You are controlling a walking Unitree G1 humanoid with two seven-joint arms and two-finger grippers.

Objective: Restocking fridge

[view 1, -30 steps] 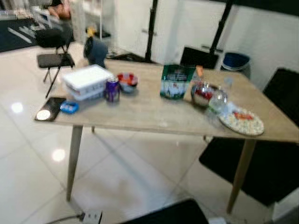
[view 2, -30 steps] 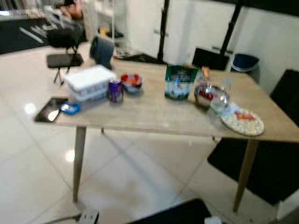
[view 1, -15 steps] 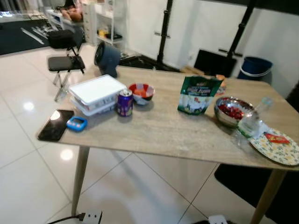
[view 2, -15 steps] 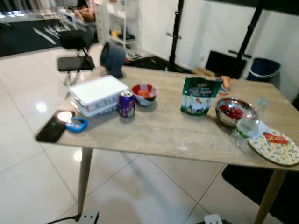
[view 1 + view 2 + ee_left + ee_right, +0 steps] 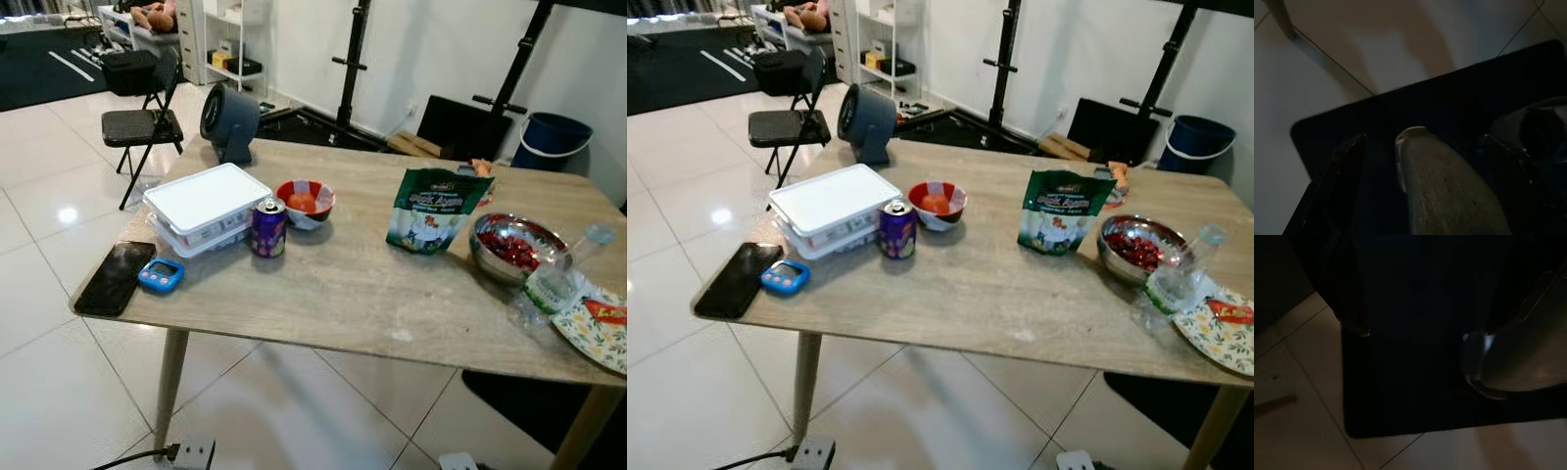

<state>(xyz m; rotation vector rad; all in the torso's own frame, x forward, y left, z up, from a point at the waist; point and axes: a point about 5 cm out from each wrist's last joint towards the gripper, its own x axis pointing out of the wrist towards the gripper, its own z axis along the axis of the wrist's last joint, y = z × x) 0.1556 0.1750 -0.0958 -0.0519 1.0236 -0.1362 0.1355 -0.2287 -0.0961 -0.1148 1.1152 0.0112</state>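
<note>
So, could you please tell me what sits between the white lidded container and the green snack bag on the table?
In the left eye view, a purple can and a red bowl lie between the white container and green bag.

At 3 o'clock you lose part of the floral plate [image 5: 600,333] past the edge. The can [image 5: 267,226] label is too small to read. Both wrist views are dim, but the jaws are visible.

Both arms hang idle, left end effector [image 5: 1422,147] and right end effector [image 5: 1415,333] fingers parted.
</note>
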